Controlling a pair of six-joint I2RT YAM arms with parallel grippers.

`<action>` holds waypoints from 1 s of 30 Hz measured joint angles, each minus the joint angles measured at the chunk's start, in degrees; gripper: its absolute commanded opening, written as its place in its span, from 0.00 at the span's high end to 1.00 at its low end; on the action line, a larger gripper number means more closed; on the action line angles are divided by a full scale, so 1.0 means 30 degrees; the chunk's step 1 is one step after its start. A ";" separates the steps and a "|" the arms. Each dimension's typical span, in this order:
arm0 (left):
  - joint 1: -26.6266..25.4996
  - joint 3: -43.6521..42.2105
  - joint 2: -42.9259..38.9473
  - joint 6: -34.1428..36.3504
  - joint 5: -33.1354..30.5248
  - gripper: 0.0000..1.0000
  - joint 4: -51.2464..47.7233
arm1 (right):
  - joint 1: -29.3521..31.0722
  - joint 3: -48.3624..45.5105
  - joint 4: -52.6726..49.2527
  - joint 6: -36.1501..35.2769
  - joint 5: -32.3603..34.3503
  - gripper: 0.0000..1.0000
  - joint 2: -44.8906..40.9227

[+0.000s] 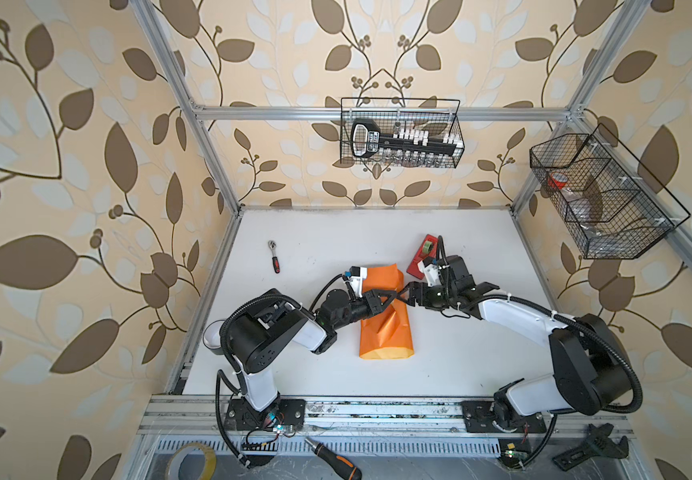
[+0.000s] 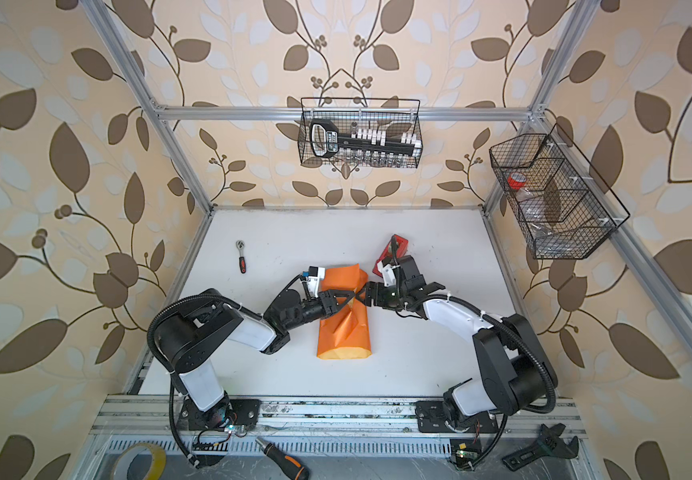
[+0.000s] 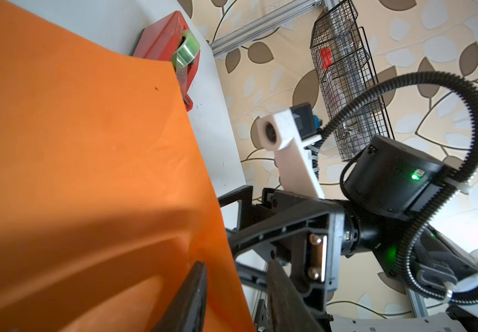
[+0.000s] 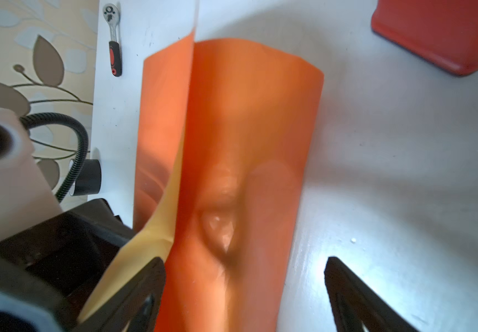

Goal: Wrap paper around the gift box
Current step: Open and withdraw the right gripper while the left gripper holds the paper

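Paper (image 1: 385,332) folded over the hidden box, left claw (image 3: 236,263) is hovering part-open at the flap, gripping nothing, right claw (image 4: 243,258) wide, empty; flap likely needs pinning next.

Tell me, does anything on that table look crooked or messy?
Yes: the paper in mid-table looks untidy. A raised diagonal pucker crosses its middle, and its near end, toward the arm bases, stands open and curled rather than lying flat.
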 measured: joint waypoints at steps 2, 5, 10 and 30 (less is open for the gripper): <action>0.0000 0.0015 -0.0007 0.0000 0.0000 0.56 -0.0029 | -0.0415 0.0007 -0.0342 -0.0168 0.0007 0.12 -0.0597; 0.0000 0.0066 -0.0029 0.0000 0.0022 0.51 -0.0168 | -0.0984 0.0000 -0.0787 -0.0379 0.0015 0.12 -0.1209; -0.0029 0.0211 -0.0080 0.0000 0.0029 0.47 -0.0408 | -0.1188 -0.0117 -0.1107 -0.0590 0.0000 0.12 -0.1596; -0.0131 0.0736 -0.0918 0.0452 0.0058 0.41 -0.2601 | 0.0131 -0.1647 0.1719 0.0131 -0.1064 0.12 0.0729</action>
